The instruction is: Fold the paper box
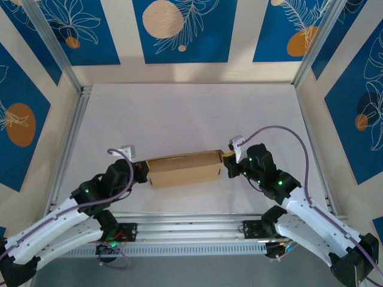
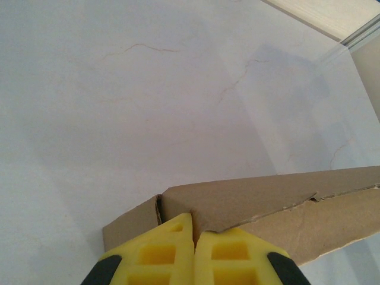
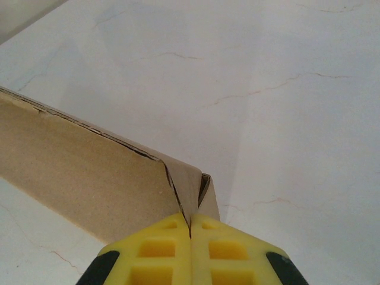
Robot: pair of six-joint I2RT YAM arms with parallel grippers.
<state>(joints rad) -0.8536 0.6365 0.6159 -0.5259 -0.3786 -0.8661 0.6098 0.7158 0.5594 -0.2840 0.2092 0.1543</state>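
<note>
**Cardboard box flanked end to end by two clenched grippers**

The plain brown corrugated cardboard paper box (image 1: 184, 169) is held up above the pale, faintly veined white table (image 1: 179, 113). It is towards the front edge, roughly midway between the two arms, with its long side running left to right. It is folded up into a shallow rectangular shape (from above, the top looks open). It is turned slightly, so its right end sits a little farther from the arm bases than its left.

The left gripper (image 1: 142, 171) meets the box's left end and the right gripper (image 1: 228, 160) meets its right end, so the box is held between them.

In the left wrist view, the left gripper (image 2: 194, 230) has its yellow fingers (image 2: 157, 255) pressed together with no gap. Their tips touch the paper box (image 2: 267, 199) at a corner where a short end flap meets the long side.

In the right wrist view, the right gripper (image 3: 190, 224) is clenched the same way, with its yellow fingers (image 3: 160, 252) flush against each other. A crease at the end corner of the paper box (image 3: 89, 172) runs straight down into the seam between them. A thin layer of card is pinched in each gripper.

A silver aluminium rail (image 1: 191, 224) runs along the table's front edge between the arm bases.
</note>
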